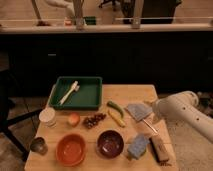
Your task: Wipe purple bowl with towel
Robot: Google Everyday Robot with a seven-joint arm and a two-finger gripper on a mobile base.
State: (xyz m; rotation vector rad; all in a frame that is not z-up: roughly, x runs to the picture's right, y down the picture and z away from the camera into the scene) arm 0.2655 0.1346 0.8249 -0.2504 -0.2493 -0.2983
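Observation:
The purple bowl (110,143) stands near the table's front edge, right of the orange bowl (70,149). The towel (138,110), a thin grey-blue cloth, lies flat behind and to the right of the purple bowl. My white arm (182,109) reaches in from the right. Its gripper (149,106) hangs at the towel's right edge, open with nothing in it. The gripper stays well apart from the purple bowl.
A blue-grey sponge block (137,146) and a dark brush (160,149) lie at the front right. A green tray (95,84) holds a white brush (68,93). A banana (117,119), grapes (93,120), a white jar (47,116) and a metal cup (38,145) are also on the table.

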